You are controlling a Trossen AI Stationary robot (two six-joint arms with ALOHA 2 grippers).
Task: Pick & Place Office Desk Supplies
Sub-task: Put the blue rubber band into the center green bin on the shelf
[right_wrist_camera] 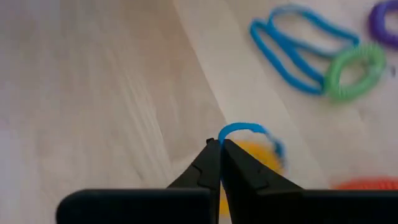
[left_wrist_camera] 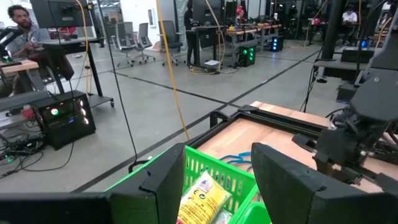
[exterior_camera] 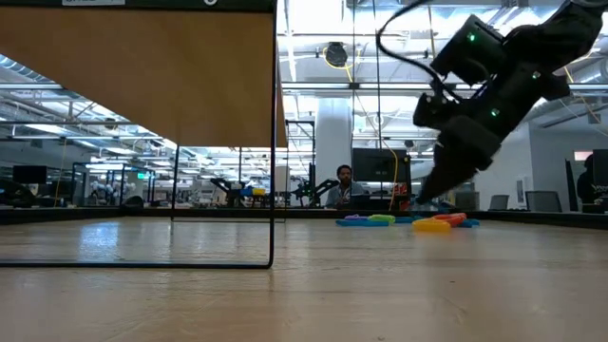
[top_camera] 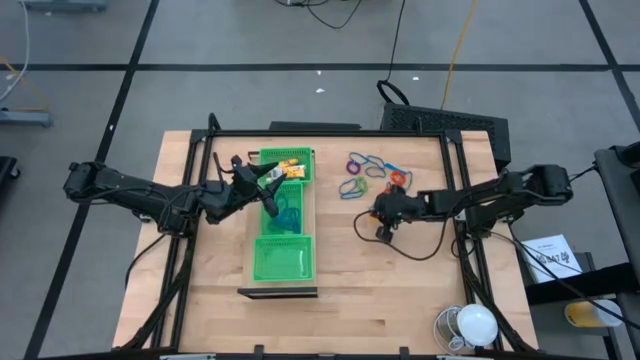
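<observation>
Pale smooth wood table (top_camera: pixel 400 290), green plastic mesh tray (top_camera: pixel 283 258), matt black pincer (right_wrist_camera: pixel 221 149).

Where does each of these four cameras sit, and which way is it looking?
High view: above the table, looking straight down on both arms, the green tray and loops.
Low view: at tabletop height, looking across to the room; the right arm drops in.
Left wrist view: over the tray, past the left gripper, jaws apart.
Right wrist view: at the tabletop; the right gripper pinches a blue loop.
Shared: high and low views both show the loops.
</observation>
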